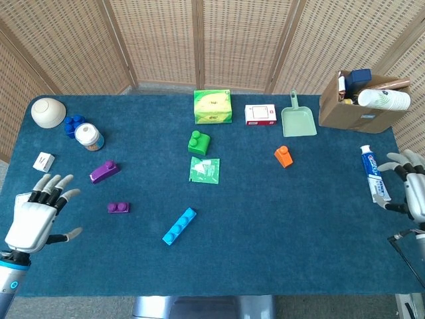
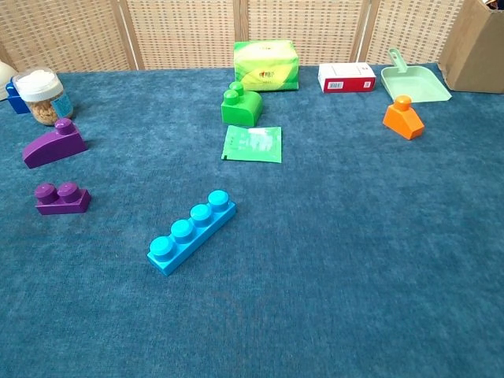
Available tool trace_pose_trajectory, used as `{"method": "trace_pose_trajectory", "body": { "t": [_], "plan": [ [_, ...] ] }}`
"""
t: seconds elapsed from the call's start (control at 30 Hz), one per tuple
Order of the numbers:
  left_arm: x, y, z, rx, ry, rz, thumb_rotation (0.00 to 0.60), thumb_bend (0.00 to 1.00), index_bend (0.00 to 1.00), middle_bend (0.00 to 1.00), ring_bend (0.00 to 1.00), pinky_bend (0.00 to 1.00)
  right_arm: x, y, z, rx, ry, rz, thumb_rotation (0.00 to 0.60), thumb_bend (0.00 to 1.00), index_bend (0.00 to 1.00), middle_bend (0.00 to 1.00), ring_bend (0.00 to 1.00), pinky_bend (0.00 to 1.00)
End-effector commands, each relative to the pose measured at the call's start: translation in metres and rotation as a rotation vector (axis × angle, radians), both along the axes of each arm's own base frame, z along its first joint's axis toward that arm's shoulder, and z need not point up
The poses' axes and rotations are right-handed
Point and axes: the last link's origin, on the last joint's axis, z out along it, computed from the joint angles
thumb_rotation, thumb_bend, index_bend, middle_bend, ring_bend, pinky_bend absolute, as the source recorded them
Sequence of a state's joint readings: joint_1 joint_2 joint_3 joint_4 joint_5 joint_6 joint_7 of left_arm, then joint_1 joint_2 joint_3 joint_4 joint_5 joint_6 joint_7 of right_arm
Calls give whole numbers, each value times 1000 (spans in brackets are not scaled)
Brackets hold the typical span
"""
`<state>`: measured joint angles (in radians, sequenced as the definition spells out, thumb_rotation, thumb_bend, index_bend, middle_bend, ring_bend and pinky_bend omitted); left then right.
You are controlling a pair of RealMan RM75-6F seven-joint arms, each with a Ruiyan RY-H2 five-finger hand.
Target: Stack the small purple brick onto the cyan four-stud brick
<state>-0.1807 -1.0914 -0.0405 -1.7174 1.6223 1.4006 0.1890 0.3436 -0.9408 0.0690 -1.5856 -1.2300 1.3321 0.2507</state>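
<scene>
I am looking down at a dark blue carpeted table [image 1: 279, 232] backed by woven wicker screen panels [image 1: 239, 40]. At the far right corner a cardboard box [image 1: 355, 109] is sitting, its contents too jumbled to name. My right hand [image 1: 413, 189] is partly cut off by the frame edge, fingers spread, holding nothing, just beside a toothpaste tube [image 1: 375, 181]. My left hand [image 1: 36, 216] is hovering at the near left edge, fingers spread and empty. The chest view is showing neither hand. The cyan four-stud brick [image 1: 179, 226] is lying diagonally near the table's middle front. The small purple brick [image 1: 119, 207] is resting studs up between my left hand and the cyan brick, apart from both.
</scene>
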Motion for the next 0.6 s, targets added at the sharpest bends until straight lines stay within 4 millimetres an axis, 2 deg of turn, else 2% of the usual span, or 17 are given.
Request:
{"method": "trace_pose_trajectory", "body": {
  "t": [0.03, 0.27, 0.6],
  "plan": [
    [1, 1, -2, -19, 11, -9, 488, 110, 242, 106, 0, 0, -1, 6, 1, -12, 2, -6, 600, 192, 354, 195, 78, 106],
    [0, 6, -8, -69, 34, -12, 489, 111, 245, 107, 0, 0, -6, 17, -3, -20, -12, -21, 600, 193, 355, 195, 73, 106],
    [-6, 14, -13, -91, 97, 38, 488, 110, 243, 92, 0, 0, -9, 19, -5, -24, -27, -23, 600, 192, 355, 195, 72, 108]
  ]
}}
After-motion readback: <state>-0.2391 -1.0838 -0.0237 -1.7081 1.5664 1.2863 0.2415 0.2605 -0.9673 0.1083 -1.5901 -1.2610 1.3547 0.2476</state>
